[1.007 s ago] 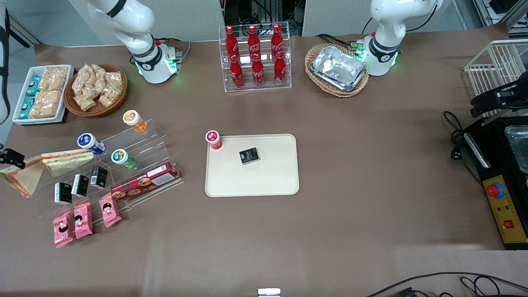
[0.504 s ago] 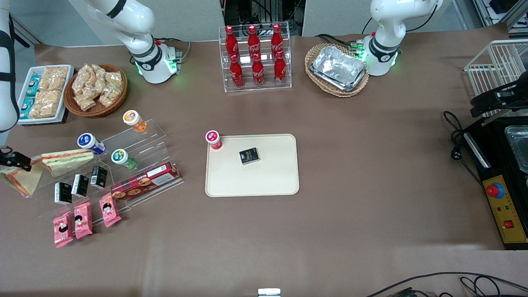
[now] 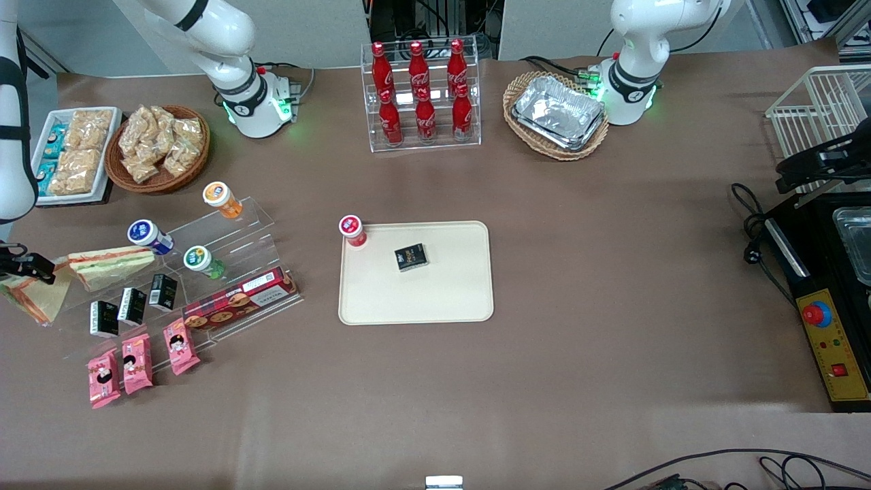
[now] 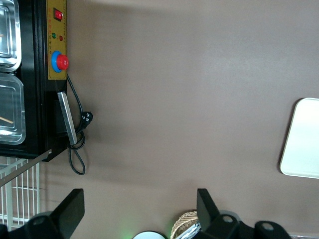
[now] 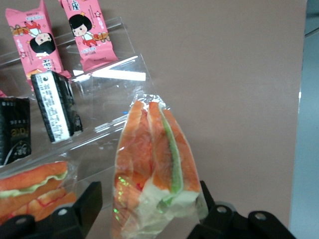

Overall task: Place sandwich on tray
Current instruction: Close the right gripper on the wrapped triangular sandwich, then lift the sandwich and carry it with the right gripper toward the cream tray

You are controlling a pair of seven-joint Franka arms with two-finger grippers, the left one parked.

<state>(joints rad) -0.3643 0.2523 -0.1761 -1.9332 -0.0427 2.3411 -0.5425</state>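
The sandwich (image 3: pixel 37 299), a clear-wrapped wedge with orange filling and a thin green line, lies at the working arm's end of the table beside the acrylic shelf. In the right wrist view it (image 5: pixel 154 154) stands between my fingers. My gripper (image 3: pixel 27 267) (image 5: pixel 149 211) is open and straddles the sandwich's pale bread end; one finger (image 5: pixel 82 204) stands apart from the wrap, the other sits close against it. The cream-beige tray (image 3: pixel 435 299) lies mid-table, and its edge shows in the left wrist view (image 4: pixel 301 144).
A second wedge sandwich (image 3: pixel 112 264) lies on the acrylic shelf (image 3: pixel 238 231) with small bottles, black boxes (image 3: pixel 103 318) and pink snack packs (image 3: pixel 136 361). A black box (image 3: pixel 411 257) and a red-capped bottle (image 3: pixel 352 231) sit on the tray.
My gripper has moved a little toward the table's middle and down over the sandwich, covering more of it. Nothing else has moved.
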